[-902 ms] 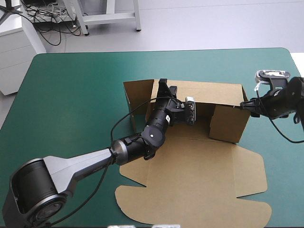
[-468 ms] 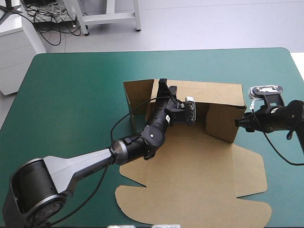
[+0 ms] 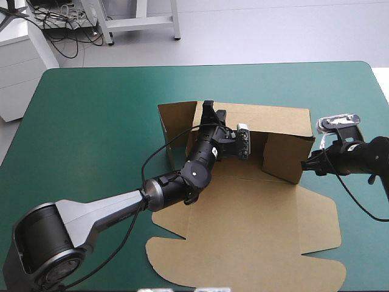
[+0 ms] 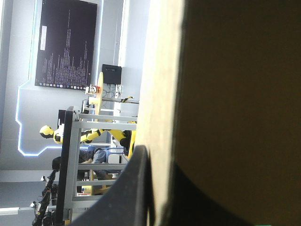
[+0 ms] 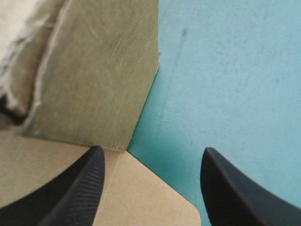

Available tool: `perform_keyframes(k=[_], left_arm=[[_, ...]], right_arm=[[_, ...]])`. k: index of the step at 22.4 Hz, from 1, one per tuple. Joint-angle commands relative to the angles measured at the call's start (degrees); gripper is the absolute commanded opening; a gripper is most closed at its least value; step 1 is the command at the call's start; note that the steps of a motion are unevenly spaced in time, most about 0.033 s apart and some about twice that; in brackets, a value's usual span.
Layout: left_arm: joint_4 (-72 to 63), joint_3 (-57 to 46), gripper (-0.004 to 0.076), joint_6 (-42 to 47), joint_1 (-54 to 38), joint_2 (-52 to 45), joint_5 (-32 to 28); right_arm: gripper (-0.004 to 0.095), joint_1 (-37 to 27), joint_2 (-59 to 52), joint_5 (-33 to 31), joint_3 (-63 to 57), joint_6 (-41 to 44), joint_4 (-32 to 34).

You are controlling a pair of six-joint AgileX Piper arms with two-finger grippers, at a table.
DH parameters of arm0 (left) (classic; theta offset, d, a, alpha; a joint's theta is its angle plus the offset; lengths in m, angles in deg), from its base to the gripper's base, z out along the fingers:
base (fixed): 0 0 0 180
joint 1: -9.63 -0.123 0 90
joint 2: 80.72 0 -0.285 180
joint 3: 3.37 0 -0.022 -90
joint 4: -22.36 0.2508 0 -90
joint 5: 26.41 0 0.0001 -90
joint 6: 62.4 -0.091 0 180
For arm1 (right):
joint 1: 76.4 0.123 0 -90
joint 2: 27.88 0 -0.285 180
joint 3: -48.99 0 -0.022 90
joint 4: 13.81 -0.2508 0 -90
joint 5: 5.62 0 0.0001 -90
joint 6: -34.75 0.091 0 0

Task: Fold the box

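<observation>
Left pincer seemingly clamped on box back wall; right pincer wide apart, empty, beside side wall.

The high view looks forward and down from above and behind the robot, far enough to take in nearly the whole teal-green table cover; the brown board box fills the frame's centre and lower right. The left wrist view sits hard against a raised wall of the box, turned a quarter turn, looking level past its edge. The right wrist view looks down from close by on the box's right-end wall and the cover beside it, a patch the high view also shows.
</observation>
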Motion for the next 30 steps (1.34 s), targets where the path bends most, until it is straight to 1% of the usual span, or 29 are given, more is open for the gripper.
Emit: perform_keyframes(k=[1,6,9,13,15,16,17,18,19,21,27,30], left_arm=[[2.76,1.26,-0.0010,1.43,-0.16,-2.40,2.07],[2.76,1.26,-0.0010,1.43,-0.16,-2.40,2.07],[2.76,1.26,-0.0010,1.43,-0.16,-2.40,2.07],[2.76,1.26,-0.0010,1.43,-0.16,-2.40,2.07],[2.76,1.26,-0.0010,1.43,-0.16,-2.40,2.07],[2.76,1.26,-0.0010,1.43,-0.16,-2.40,2.07],[2.76,1.26,-0.0010,1.43,-0.16,-2.40,2.07],[2.76,1.26,-0.0010,1.43,-0.16,-2.40,2.07],[2.76,1.26,-0.0010,1.43,-0.16,-2.40,2.07],[2.76,1.26,-0.0010,1.43,-0.16,-2.40,2.07],[2.76,1.26,-0.0010,1.43,-0.16,-2.40,2.07],[2.76,1.26,-0.0010,1.29,-0.16,-2.40,2.07]], right_arm=[[0.0552,-0.31,-1.89,0.49,1.62,-1.13,-0.01],[0.0552,-0.31,-1.89,0.63,1.62,-1.42,0.13],[0.0552,-0.31,-1.69,3.09,1.62,-3.01,-0.94],[0.0552,-0.31,-0.29,6.77,1.62,-8.80,-6.74],[0.0552,-0.31,2.43,5.72,1.62,-15.68,-13.49],[0.0552,-0.31,2.74,5.46,1.62,-17.72,-15.05],[0.0552,-0.31,3.16,5.61,1.62,-21.62,-19.02],[0.0552,-0.31,3.16,6.02,1.62,-22.99,-21.35],[0.0552,-0.31,3.16,6.74,1.62,-25.52,-25.52],[0.0552,-0.31,3.28,7.09,1.62,-26.08,-27.81],[0.0552,-0.31,3.38,7.23,1.62,-26.24,-28.09],[0.0552,-0.31,4.13,7.52,1.62,-26.24,-30.97]])
